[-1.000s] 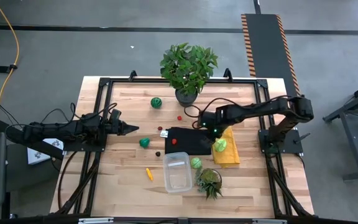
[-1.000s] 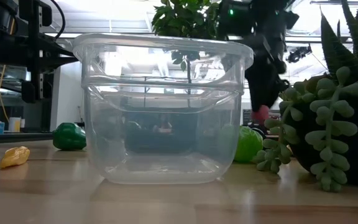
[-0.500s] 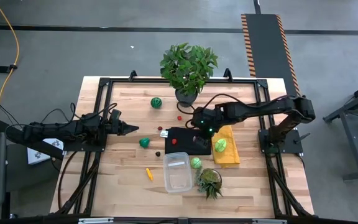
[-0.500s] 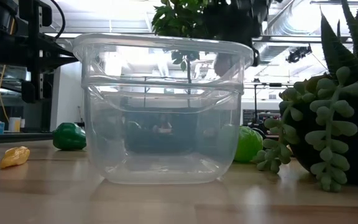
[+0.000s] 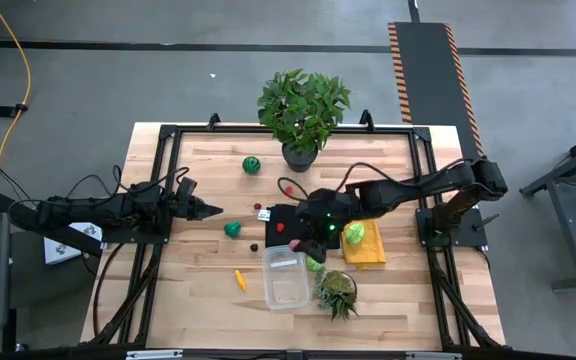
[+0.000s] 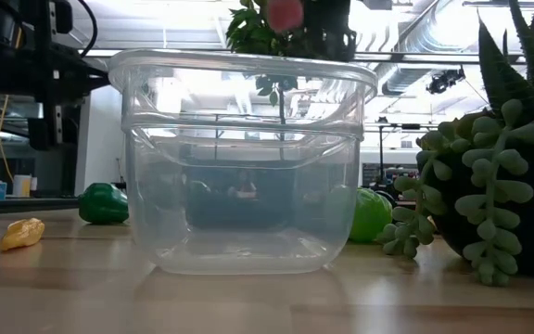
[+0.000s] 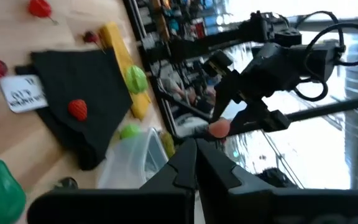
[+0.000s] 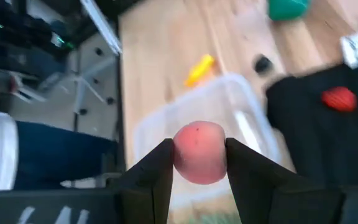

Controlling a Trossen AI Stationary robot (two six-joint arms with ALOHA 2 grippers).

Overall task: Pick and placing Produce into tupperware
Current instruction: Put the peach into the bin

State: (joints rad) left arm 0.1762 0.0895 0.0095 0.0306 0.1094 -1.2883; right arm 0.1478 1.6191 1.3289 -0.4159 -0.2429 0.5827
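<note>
My right gripper point(image 5: 304, 232) hangs above the black cloth point(image 5: 298, 218), just past the far end of the clear tupperware point(image 5: 285, 277), shut on a small pinkish-red round piece of produce point(image 8: 199, 152). In the low view that piece point(image 6: 286, 13) shows high above the tupperware's rim point(image 6: 239, 63). My left gripper point(image 5: 210, 210) waits shut at the table's left, pointing level. Loose produce lies on the table: a green pepper point(image 5: 232, 229), a green ball point(image 5: 252, 164), a yellow stick point(image 5: 239, 279), a dark berry point(image 5: 254, 247), and a red piece point(image 5: 279, 227) on the black cloth. My right gripper pinches the round pinkish-red piece by two opposite sides point(image 8: 180, 155) between its two fingers point(image 8: 157, 171). The fingers slant down, coming from the table's right. The piece is lifted clear of the table, above and just beyond the tupperware's far end.
A potted leafy plant point(image 5: 303, 110) stands at the far edge and a spiky succulent point(image 5: 336, 292) sits right of the tupperware. A yellow cloth point(image 5: 366, 245) carries a green piece point(image 5: 354, 233); another green piece point(image 5: 314, 262) lies by the tupperware's right wall. A white tag point(image 5: 265, 213) lies by the black cloth.
My right gripper has risen from the yellow cloth and travelled toward the table's left, tipping less steeply downward, carrying the pinkish-red piece up and over the black cloth toward the tupperware. The piece is now much higher above the table than before.
</note>
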